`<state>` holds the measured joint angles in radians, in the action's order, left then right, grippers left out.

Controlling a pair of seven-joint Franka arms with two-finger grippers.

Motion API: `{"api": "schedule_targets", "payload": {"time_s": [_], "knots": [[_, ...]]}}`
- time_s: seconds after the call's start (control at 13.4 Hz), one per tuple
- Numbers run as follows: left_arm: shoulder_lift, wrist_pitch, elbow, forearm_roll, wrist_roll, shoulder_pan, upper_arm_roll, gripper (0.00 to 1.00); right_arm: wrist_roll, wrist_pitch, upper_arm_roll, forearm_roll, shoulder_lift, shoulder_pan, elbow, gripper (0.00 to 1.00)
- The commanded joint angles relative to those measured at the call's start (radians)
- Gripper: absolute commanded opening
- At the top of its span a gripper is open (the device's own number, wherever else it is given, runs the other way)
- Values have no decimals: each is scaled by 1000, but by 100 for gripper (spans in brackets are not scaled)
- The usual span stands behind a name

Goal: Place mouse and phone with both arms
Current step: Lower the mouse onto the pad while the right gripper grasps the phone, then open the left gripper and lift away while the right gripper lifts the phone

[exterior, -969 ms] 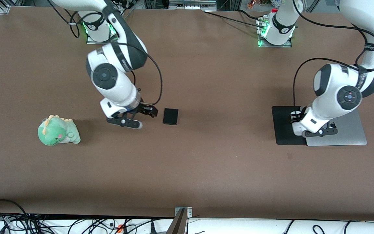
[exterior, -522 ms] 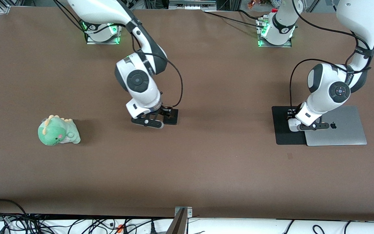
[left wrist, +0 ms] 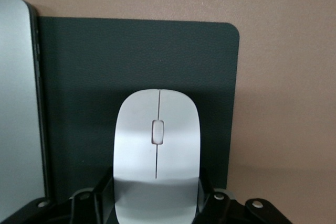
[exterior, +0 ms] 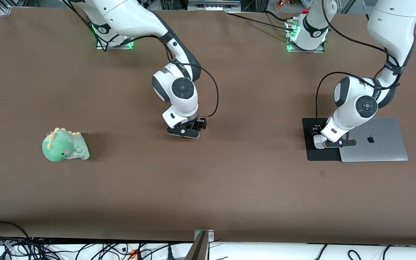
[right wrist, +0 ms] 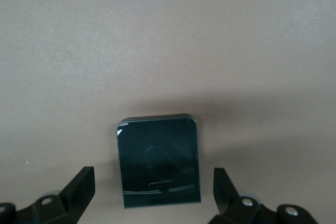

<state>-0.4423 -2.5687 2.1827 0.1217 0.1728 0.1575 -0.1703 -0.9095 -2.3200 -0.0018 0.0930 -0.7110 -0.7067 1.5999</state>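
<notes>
Here, left end effector (left wrist: 156, 203) pinching the mouse (left wrist: 156, 150) on the mouse pad (left wrist: 131, 61) beside the laptop (exterior: 377, 144), right end effector (right wrist: 155, 195) spread wide over the phone (right wrist: 159, 158) on the tabletop (exterior: 229, 180).

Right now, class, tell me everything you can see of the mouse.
The mouse is a small white oval with a smooth, glossy top, seemingly plastic, with a thin centre line and a small scroll button. It lies flat on the black pad, beside the closed silver laptop at the left arm's end of the table. The left end effector has a finger at each side of its rear end; whether they still press it cannot be told.
</notes>
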Motion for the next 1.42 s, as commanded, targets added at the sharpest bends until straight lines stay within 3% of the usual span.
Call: {"api": "schedule_targets", "payload": {"time_s": [0.0, 0.07, 0.45, 0.75, 0.82, 1.04, 1.12, 1.34], "knots": [[-13, -11, -17, 32, 4, -1, 0, 75, -22, -41, -12, 33, -7, -11, 12, 100], [-9, -11, -29, 32, 1, -1, 0, 100, -22, -62, -12, 33, -14, -11, 18, 100], [94, 42, -90, 32, -50, 11, -3, 100, -22, -163, -17, 69, -30, -11, 80, 100], [207, 405, -268, 12, -88, 13, -5, 100, -22, -180, -20, 74, -38, -16, 92, 100], [241, 482, -309, 7, -91, 17, -5, 100, -22, -179, -20, 74, -41, -16, 92, 93], [347, 715, -417, -36, -125, 20, -3, 100, -22, -171, -20, 73, -41, -14, 91, 15], [376, 776, -454, -36, -125, 20, 0, 100, -17, -170, -20, 71, -39, -14, 89, 0], [407, 944, -592, -39, -131, 20, 3, 100, 9, -83, -20, 65, -24, -2, 52, 0]]}}
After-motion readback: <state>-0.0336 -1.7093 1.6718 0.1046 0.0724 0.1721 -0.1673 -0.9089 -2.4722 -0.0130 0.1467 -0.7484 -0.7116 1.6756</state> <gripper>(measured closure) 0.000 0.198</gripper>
